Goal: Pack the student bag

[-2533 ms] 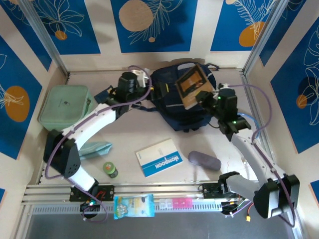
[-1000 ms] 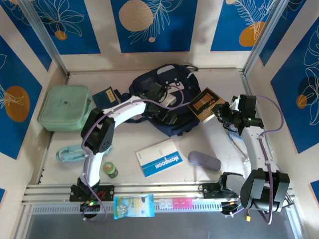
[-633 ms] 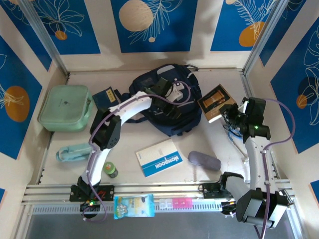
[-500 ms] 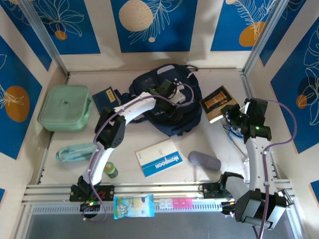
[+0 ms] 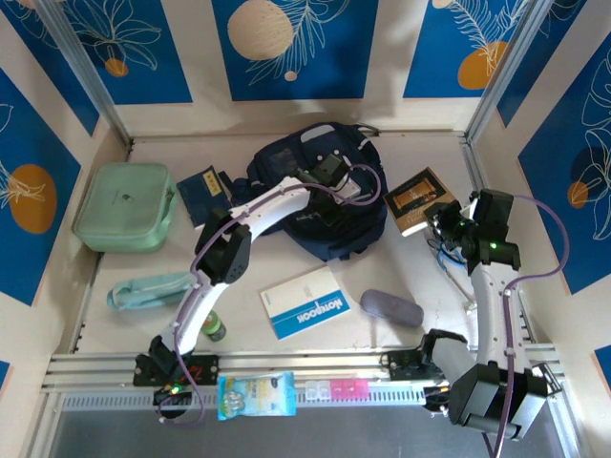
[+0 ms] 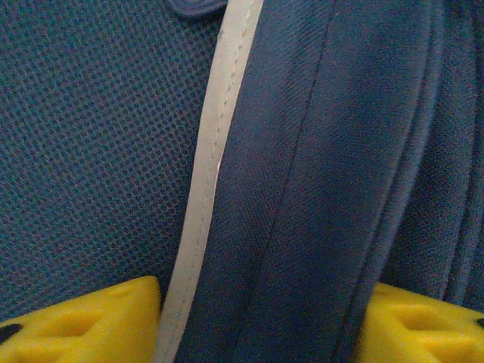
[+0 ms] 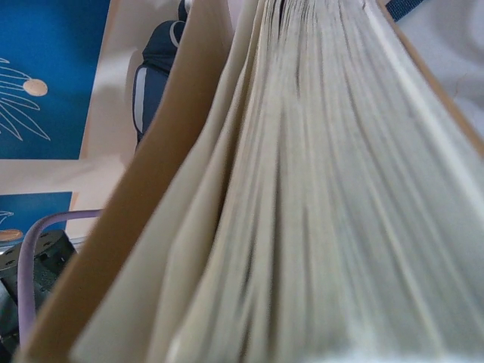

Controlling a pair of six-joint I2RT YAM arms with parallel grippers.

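Top view: the student bag (image 5: pixel 334 234) lies on the counter (image 5: pixel 248 277), directly under the left hand (image 5: pixel 329 175) and just left of the right hand (image 5: pixel 445 218), which clamps a brown book (image 5: pixel 418 196).

Left wrist: yellow fingertips (image 6: pixel 91 321) straddle the bag's navy fabric and a grey strip (image 6: pixel 208 174). They are partly apart, and I cannot tell whether they pinch it.

Right wrist: the book's page edges fan out close ahead of the hand.

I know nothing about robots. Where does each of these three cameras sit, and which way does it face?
Top camera: above and behind the arms, looking down on the table. It shows both arms, the left gripper on the backpack and the right gripper holding a book.
Left wrist camera: faces the backpack's cloth up close, with its own yellow fingers at the bottom corners.
Right wrist camera: looks along the book's page edges.
Shared: each wrist camera shows, close up, something the top camera also sees.
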